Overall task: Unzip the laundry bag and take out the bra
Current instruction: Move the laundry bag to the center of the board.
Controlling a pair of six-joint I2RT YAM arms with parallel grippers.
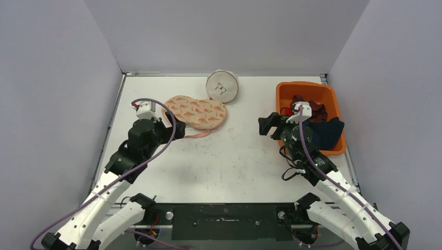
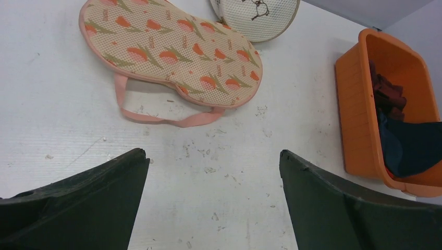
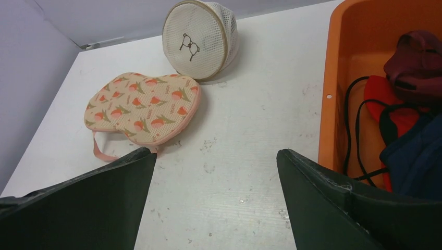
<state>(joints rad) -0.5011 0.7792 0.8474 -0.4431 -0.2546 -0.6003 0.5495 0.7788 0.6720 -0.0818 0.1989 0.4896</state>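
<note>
Two mesh bags lie on the table (image 1: 234, 156), and which one holds the bra cannot be told. The flowered bag (image 1: 195, 112) is bra-shaped and seems the likelier target. It lies at the far left of centre, with its long axis running left to right and slightly tilted. A pink strap (image 1: 197, 135) loops out from its near edge. The round white bag (image 1: 222, 86) sits just behind its right end.

The left end effector (image 1: 176, 127) hangs wide open and empty just beside the flowered bag's near left end, so the bag is ahead of it and to its right. The right end effector (image 1: 267, 125), also wide open and empty, is well apart from the bag, next to the orange bin (image 1: 278, 104) of clothes. The left arm is clearly nearer. No zip pull can be made out in any view.
</note>
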